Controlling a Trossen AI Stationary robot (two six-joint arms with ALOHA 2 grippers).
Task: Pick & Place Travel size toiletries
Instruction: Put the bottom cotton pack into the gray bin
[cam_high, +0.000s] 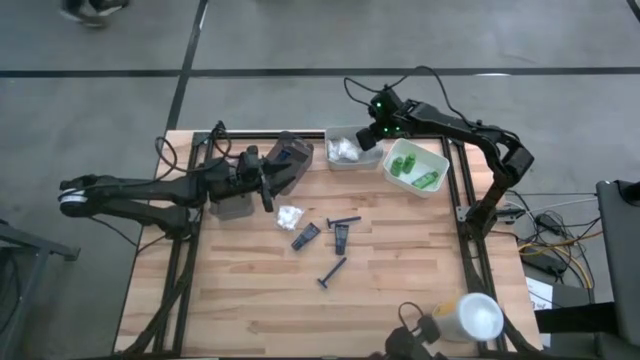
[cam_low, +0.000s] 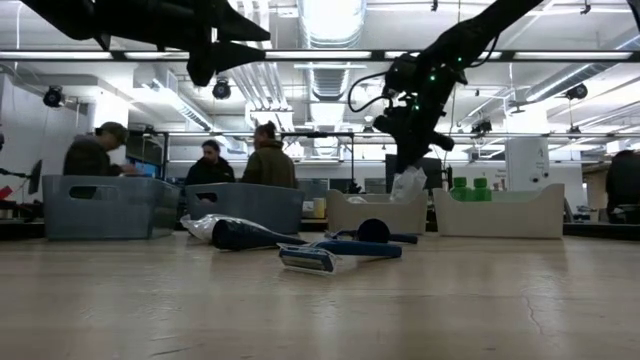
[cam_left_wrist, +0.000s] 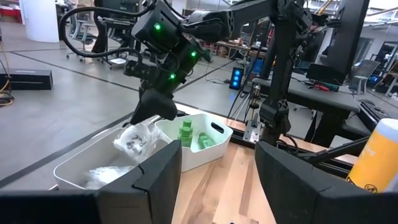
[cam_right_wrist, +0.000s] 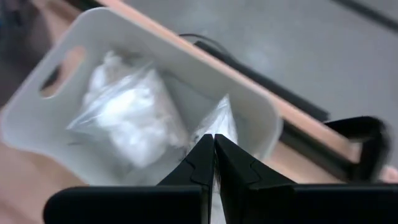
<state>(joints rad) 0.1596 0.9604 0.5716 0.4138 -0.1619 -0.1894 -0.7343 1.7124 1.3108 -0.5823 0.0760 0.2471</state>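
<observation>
My right gripper (cam_high: 364, 134) is shut on a white crinkly packet (cam_left_wrist: 135, 140) above a pale tray (cam_high: 333, 160) at the table's far edge. More white packets (cam_right_wrist: 127, 115) lie in that tray. Green bottles (cam_high: 412, 168) lie in a white tray (cam_high: 436, 186) to its right. On the table's middle rest another white packet (cam_high: 289, 215), two dark flat tubes (cam_high: 305, 236) and dark sticks (cam_high: 332, 272). My left gripper (cam_high: 268, 180) hovers open and level, holding nothing, at the far left by a dark tray (cam_high: 288, 158). My right gripper pinches the packet's upper edge (cam_right_wrist: 219, 127) between its two shut fingers (cam_right_wrist: 200, 163). The fingers slant down from the table's right. The packet hangs slack below them over the pale tray, its lower end (cam_low: 407, 192) about level with the tray's rim.
A big white cup (cam_high: 472, 316) lies at the near right edge. Grey bins (cam_low: 100, 207) stand at the far left in the low view, with people at desks behind the table. Bare wood lies along the near side.
</observation>
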